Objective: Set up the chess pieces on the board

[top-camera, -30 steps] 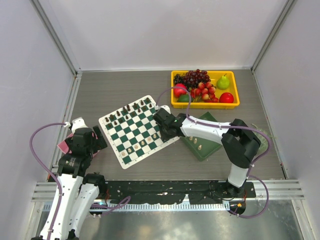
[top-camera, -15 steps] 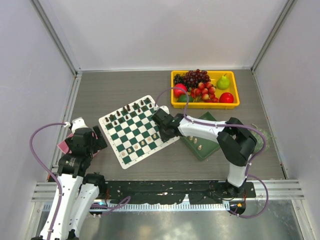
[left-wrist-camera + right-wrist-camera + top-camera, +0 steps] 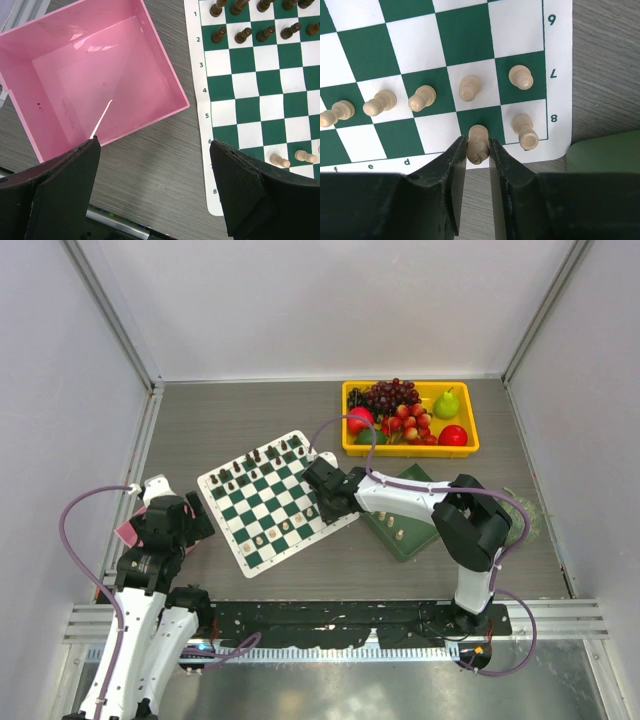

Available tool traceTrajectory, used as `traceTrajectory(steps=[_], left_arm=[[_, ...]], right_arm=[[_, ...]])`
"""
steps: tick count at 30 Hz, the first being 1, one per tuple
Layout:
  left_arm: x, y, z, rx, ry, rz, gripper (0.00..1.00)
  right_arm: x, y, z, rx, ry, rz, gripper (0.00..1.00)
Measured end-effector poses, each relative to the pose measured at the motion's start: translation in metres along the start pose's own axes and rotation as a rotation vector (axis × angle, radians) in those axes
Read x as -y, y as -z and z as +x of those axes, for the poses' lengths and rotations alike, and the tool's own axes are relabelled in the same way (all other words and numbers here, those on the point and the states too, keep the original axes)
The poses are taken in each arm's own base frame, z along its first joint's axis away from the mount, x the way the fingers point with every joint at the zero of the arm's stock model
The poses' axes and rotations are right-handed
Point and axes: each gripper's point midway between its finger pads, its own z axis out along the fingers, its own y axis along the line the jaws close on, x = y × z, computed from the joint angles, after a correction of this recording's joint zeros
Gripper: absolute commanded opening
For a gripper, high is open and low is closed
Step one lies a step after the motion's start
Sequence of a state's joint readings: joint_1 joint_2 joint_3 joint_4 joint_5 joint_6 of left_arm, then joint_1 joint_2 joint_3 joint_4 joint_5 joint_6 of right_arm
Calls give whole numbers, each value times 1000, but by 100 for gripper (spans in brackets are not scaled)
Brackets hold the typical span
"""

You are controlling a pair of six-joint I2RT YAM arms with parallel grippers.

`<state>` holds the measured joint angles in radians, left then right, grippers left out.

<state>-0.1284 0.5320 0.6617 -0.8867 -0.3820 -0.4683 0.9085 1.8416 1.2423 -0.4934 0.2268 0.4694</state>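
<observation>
green tray [image 3: 420, 540] beside board [image 3: 270, 502], claw [image 3: 477, 146] pinching knight [image 3: 478, 134]

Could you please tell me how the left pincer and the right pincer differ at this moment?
The left pincer stands wide open and empty; the right pincer is shut on a cream piece. The left hangs over the pink box; the right is over the board, at its edge row. Both are black.

A flat grey wood-look table [image 3: 250, 405] stood between smooth white walls [image 3: 320, 300].
The walls closed it in on three sides, and a shiny metal rail [image 3: 560, 618] ran along its near edge.
</observation>
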Motion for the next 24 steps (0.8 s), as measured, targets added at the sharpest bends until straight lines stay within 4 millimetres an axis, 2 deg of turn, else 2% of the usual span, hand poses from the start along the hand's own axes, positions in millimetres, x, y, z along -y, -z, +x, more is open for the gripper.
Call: traceTrajectory(steps=[7,14,16,19,24], left_arm=[[0,0,0,0,0,0,99],[0,0,0,0,0,0,99],[0,0,0,0,0,0,99],[0,0,0,0,0,0,99],[0,0,0,0,0,0,99]], right_arm=[[-2,2,-5,10,1,-6,42],[-4,12,-14,31,10,-17,45],[-3,24,-19,51,7,-25,49],[1,53,-37,127,-9,-35,54],[28,125,-63,329,-90,-48,55]])
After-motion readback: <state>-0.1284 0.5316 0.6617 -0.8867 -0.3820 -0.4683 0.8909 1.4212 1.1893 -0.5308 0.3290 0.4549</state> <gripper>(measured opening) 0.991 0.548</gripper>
